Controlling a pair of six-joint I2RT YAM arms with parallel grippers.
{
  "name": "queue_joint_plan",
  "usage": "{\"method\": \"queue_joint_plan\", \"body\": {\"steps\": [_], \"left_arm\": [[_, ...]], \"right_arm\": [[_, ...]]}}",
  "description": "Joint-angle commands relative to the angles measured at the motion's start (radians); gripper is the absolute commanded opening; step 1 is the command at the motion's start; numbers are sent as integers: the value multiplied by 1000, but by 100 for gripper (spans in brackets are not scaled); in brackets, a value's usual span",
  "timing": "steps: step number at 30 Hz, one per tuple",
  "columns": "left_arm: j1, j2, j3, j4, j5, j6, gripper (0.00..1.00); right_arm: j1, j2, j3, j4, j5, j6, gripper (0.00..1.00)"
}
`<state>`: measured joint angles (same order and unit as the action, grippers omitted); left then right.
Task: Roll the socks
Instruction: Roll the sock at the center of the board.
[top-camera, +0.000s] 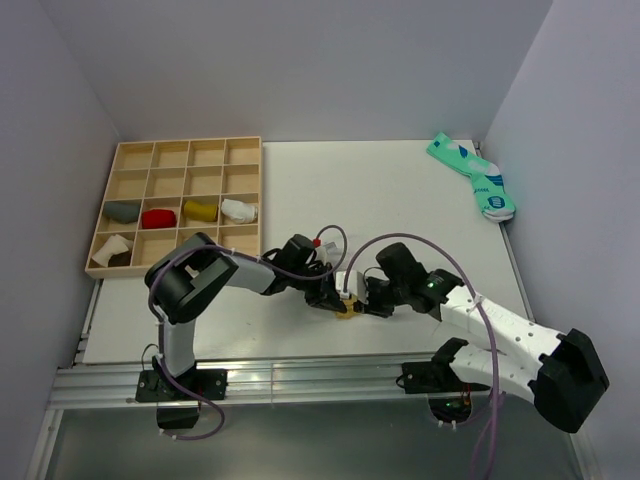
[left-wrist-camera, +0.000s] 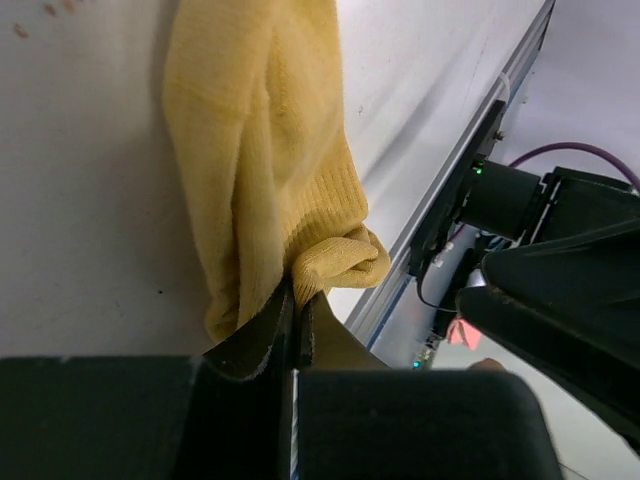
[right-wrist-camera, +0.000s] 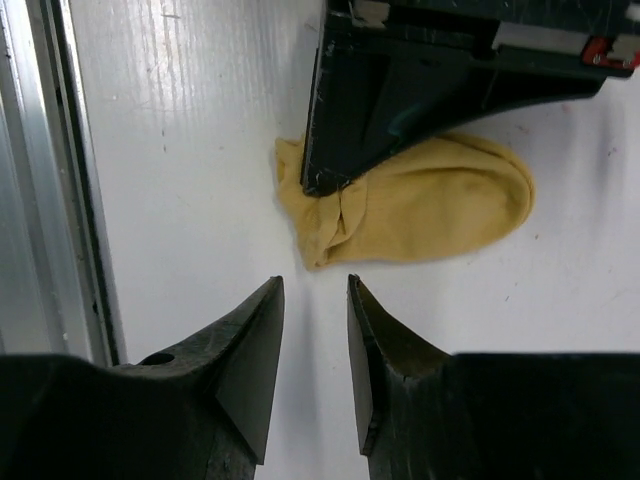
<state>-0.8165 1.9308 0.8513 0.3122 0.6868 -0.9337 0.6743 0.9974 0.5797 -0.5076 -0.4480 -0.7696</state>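
Observation:
A mustard-yellow sock lies on the white table near its front edge; it also shows in the left wrist view and as a small yellow patch in the top view. My left gripper is shut on the sock's cuff end. It appears in the right wrist view as a dark block over the sock. My right gripper is open and empty, its tips just short of the sock's edge. In the top view the two grippers meet at the sock. No beige banded sock is in view.
A wooden divided tray at the far left holds rolled socks: grey, red, yellow, white and another white. A green and white sock pair lies at the far right corner. The table's metal front rail is close.

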Motion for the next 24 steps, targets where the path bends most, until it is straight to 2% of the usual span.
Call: {"method": "queue_joint_plan", "body": {"steps": [1,9,14,24], "left_arm": [[19,36,18,-41,48,-28,0],[28,102,71,-70,99,-66,0],[31,120,112,-125,103,-57,0],[42,143,141,-151,151,-60,0]], "right_arm": [[36,-3,-18,92,37,-52,39],[146,15,-121,218,138,-77,40],[194,7,-161,287,180,-96,47],[225,66,-196,373,233,-123,47]]}}
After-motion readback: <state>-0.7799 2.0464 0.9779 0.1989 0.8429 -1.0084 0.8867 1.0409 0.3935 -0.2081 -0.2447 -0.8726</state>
